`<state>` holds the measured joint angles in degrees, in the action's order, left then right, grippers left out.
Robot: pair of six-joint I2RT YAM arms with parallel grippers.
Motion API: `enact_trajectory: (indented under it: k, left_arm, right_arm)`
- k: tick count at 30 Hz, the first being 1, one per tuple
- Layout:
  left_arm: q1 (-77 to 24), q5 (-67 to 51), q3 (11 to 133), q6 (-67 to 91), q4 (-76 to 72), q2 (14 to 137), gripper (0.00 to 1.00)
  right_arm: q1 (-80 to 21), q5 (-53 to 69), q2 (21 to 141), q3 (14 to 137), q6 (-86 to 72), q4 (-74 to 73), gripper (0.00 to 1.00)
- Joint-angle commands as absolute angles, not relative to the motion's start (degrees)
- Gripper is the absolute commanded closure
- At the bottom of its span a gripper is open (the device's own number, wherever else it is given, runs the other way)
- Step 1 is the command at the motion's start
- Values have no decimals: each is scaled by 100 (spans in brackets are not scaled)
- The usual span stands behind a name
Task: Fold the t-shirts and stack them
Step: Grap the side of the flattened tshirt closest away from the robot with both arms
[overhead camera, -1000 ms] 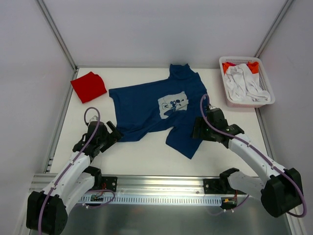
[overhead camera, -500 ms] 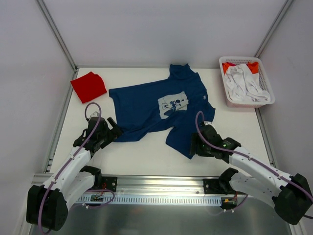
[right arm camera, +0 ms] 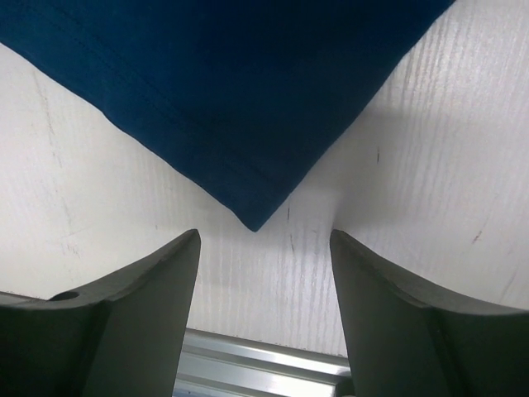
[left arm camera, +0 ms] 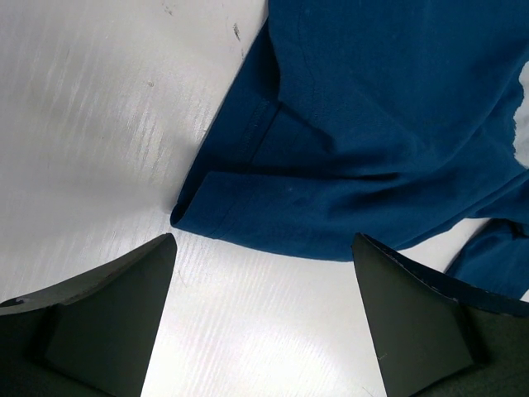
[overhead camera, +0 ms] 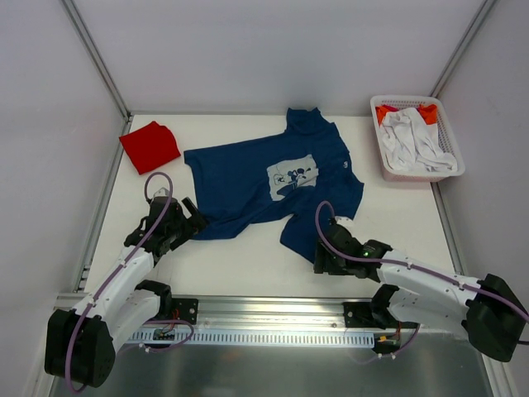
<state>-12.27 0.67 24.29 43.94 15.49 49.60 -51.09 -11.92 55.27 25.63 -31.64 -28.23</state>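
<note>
The white bench (overhead camera: 248, 265) sits inside pale walls, with a basket (overhead camera: 447, 168) of white and orange cloth at its far right corner. The red shirt (overhead camera: 150, 146) lies at the far left as a small, compact bundle, so I judge it already folded. The navy shirt (overhead camera: 248, 178) lies print-up across the middle, skewed and rumpled, with no fold made in it yet.

My left pincer (left arm camera: 264, 248) is spread wide and holds nothing, low over the shirt's near left corner. My right pincer (right arm camera: 264, 240) is also parted and empty, straddling the pointed corner of cloth nearest me. I take this as the moment before gripping both corners. The whole navy fold remains, then stacking it with the red.
</note>
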Motion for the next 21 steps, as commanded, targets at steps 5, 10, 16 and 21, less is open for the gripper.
enact_trajectory:
  k: [5,10,16,21]
  left_arm:
    - [-1151,44,2645,4219,1494,4922,11]
    - [-1143,18,2610,4210,1494,4869,11]
    - [-1125,18,2593,4184,1503,4772,11]
    - [-1125,18,2558,4192,1512,4764,11]
  right_arm:
    - [-5370,-1652,6073,2575,-3287,-2154,33]
    - [-5458,-1898,6424,2698,-3138,-1934,40]
    - [-5467,-1925,6574,2804,-3023,-1942,71]
    - [-5467,-1942,6486,2804,-3050,-2039,100]
